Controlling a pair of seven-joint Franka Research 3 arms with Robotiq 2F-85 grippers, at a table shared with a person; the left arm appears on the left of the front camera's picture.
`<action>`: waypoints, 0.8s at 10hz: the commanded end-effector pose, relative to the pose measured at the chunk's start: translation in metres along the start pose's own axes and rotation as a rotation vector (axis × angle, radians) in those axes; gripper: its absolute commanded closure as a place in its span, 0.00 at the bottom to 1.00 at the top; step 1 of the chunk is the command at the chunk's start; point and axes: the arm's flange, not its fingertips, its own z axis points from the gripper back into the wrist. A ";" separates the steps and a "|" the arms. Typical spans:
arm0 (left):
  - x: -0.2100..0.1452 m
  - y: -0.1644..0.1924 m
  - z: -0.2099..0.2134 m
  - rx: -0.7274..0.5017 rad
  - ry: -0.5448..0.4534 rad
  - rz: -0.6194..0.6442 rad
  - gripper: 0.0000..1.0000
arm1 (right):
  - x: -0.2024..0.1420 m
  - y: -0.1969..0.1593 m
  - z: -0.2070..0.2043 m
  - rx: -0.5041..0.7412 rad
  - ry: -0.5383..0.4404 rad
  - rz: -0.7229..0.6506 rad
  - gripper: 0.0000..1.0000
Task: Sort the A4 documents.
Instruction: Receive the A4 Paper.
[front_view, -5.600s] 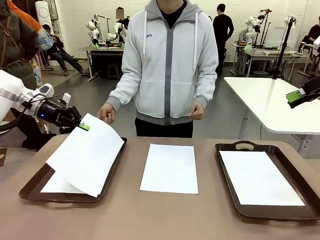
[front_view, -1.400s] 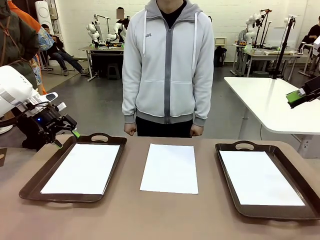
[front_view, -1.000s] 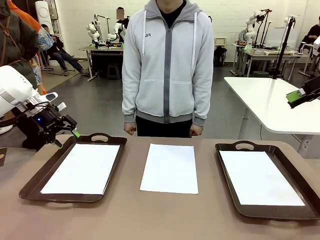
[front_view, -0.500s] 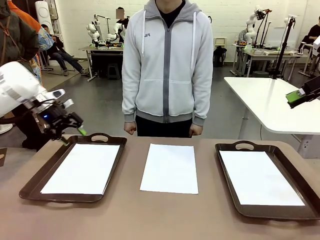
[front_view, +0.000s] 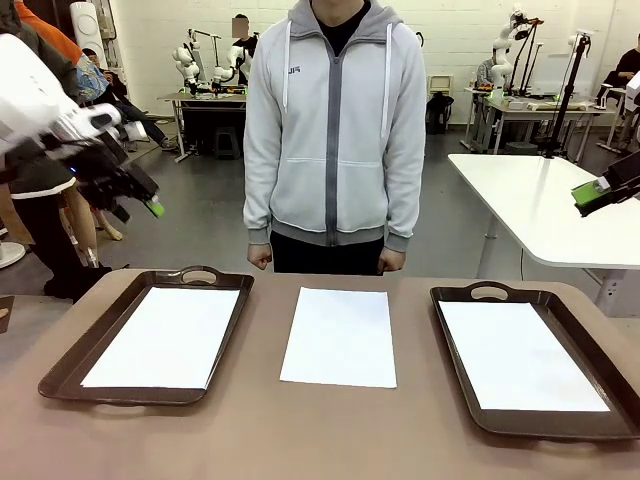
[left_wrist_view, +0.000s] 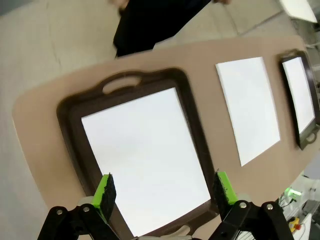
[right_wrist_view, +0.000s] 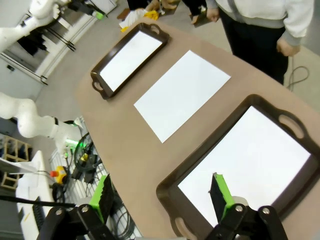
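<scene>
The left gripper (front_view: 140, 200) hangs in the upper left of the front view, raised above the table (front_view: 250, 430) and clear of everything on it. In the left wrist view its green-padded fingers (left_wrist_view: 105, 192) rise from the bottom edge with the jaws spread wide and nothing between them. Behind the gap lies the left tray (left_wrist_view: 65, 120), dark brown with a handle at its upper end, and a white A4 sheet (left_wrist_view: 145, 155) lies flat on its floor.

The right gripper (front_view: 600, 190) shows at the right edge of the front view, held out over the white side table (front_view: 530, 200) and well apart from the trays. In the right wrist view its jaws also stand wide apart and empty, low in the frame over the near end of the right tray (right_wrist_view: 175, 187), which holds another sheet (right_wrist_view: 250, 165).

In the front view, the left tray sits lower left and the right tray lower right, each with its paper lying square inside. Between them, in the centre of the frame, a third sheet (front_view: 340, 335) lies directly on the bare brown table, touching neither tray.

A person in a grey zipped hoodie (front_view: 335, 120) stands at the far edge, top centre, with both hands (front_view: 260, 258) loosely closed at the sides just above the table edge.
</scene>
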 end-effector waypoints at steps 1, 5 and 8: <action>-0.039 -0.022 0.025 -0.089 -0.117 -0.198 0.00 | 0.001 0.000 -0.001 0.006 -0.002 0.003 0.00; -0.067 -0.085 0.049 -0.239 -0.209 -0.593 0.00 | 0.001 0.000 -0.001 0.006 -0.002 0.003 0.00; -0.069 -0.099 0.041 -0.219 -0.253 -0.485 0.00 | 0.001 0.000 -0.001 0.006 -0.002 0.003 0.00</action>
